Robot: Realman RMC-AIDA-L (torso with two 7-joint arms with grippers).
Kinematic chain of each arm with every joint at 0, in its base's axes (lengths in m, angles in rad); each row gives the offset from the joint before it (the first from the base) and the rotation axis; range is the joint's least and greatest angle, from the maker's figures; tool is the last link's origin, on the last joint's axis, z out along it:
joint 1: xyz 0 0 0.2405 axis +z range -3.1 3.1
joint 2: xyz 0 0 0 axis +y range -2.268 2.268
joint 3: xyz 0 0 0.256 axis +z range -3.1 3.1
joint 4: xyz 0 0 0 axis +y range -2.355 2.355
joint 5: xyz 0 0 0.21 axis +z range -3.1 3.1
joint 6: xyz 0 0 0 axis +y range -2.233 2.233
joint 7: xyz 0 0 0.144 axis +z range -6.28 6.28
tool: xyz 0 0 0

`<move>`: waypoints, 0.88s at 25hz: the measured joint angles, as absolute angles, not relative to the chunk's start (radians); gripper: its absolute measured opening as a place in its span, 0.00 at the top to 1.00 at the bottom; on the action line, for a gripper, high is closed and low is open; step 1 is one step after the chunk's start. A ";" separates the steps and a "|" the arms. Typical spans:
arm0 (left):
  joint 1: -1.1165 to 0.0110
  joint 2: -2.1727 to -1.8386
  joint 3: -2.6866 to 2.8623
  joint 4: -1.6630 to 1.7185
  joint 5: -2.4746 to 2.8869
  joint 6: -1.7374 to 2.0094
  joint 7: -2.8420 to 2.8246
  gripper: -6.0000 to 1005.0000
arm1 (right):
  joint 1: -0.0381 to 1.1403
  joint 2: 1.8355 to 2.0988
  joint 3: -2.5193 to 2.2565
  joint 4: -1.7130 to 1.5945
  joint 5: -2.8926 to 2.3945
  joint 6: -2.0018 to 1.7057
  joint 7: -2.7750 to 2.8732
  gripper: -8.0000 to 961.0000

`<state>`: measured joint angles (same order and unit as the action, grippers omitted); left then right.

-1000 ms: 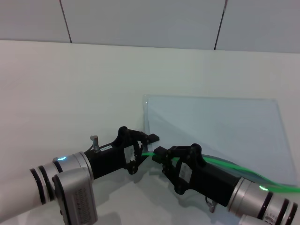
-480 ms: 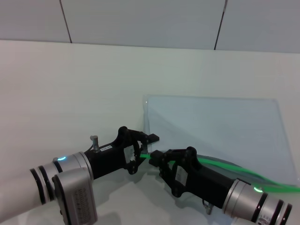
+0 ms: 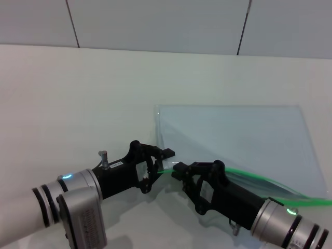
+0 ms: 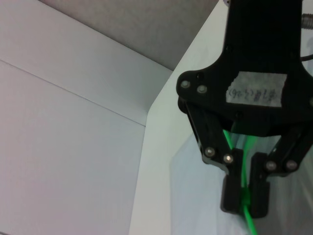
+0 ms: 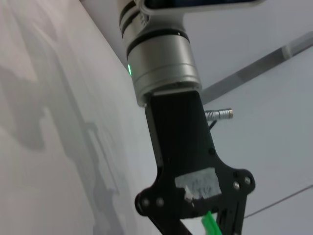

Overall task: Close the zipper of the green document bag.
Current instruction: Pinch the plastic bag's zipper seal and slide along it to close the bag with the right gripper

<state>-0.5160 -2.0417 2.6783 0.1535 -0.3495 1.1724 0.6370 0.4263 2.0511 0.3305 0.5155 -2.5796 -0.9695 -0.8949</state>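
The green document bag (image 3: 233, 135) lies flat on the white table, right of centre in the head view. Its zipper (image 3: 259, 179) runs along the near edge as a bright green strip that bows up slightly. My left gripper (image 3: 168, 153) is shut on the bag's near left corner. Just to its right, my right gripper (image 3: 176, 168) is shut on the green strip. The left wrist view shows the right gripper (image 4: 244, 196) facing the camera, clamped on the zipper (image 4: 250, 220). No slider shows. The right wrist view shows the left gripper's black housing (image 5: 186, 166), fingers cut off.
The white table (image 3: 78, 93) stretches bare to the left and far side, ending at a grey panelled wall (image 3: 155, 21). Both forearms cross the near edge of the head view.
The right gripper slid left towards the left gripper, then back right a little. The bag shifted slightly left and the zipper's bow sits higher. The left gripper stayed put.
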 joint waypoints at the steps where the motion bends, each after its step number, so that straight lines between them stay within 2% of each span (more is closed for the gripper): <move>1: -0.516 -2.042 2.678 0.154 -0.349 1.172 0.637 0.94 | 0.423 2.051 0.335 0.516 -2.580 -0.969 -0.902 0.91; 22: -0.512 -2.040 2.677 0.153 -0.350 1.175 0.640 0.94 | 0.390 2.046 0.395 0.514 -2.519 -0.965 -0.993 0.90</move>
